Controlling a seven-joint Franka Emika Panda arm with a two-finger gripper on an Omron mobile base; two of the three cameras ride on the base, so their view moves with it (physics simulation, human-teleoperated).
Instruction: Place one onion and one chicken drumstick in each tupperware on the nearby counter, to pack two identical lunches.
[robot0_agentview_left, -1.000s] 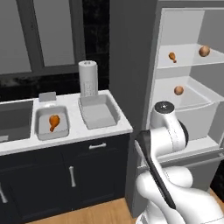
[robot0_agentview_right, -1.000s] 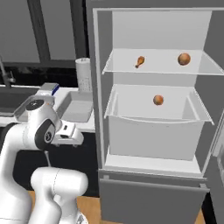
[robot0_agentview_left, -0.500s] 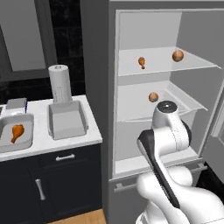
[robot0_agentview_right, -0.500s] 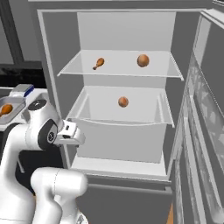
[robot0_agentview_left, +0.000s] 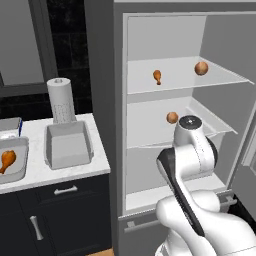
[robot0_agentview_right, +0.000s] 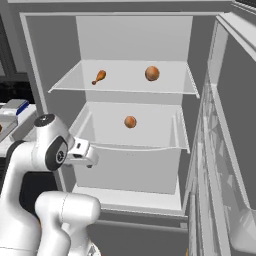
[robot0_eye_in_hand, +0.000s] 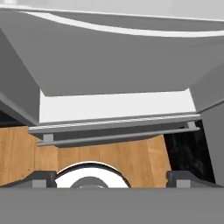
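Nearest the camera, the gripper (robot0_eye_in_hand: 111, 177) pointed down at a wooden floor (robot0_eye_in_hand: 105, 155) below the fridge, its two finger tips standing wide apart with nothing between them.

Beyond the arm, the open fridge (robot0_agentview_left: 120, 150) held three foods. One onion (robot0_agentview_left: 172, 118) lay in the middle compartment. On the top shelf (robot0_agentview_right: 122, 85) behind it sat a second onion (robot0_agentview_left: 201, 68) and one chicken drumstick (robot0_agentview_left: 157, 76), well apart from each other.

To the left, the counter (robot0_agentview_left: 100, 162) carried two tupperware containers: the nearer tupperware (robot0_agentview_left: 67, 145) was bare inside, and the left tupperware (robot0_agentview_left: 17, 170) held a second chicken drumstick (robot0_agentview_left: 7, 160). One paper towel roll (robot0_agentview_left: 61, 100) stood upright just behind the nearer container.

The left base view took in both containers and the black cabinet doors (robot0_agentview_left: 55, 220). The right base view gave the fridge's open door (robot0_agentview_right: 225, 150) along its right side. The hand view looked along the fridge's lower front edge.
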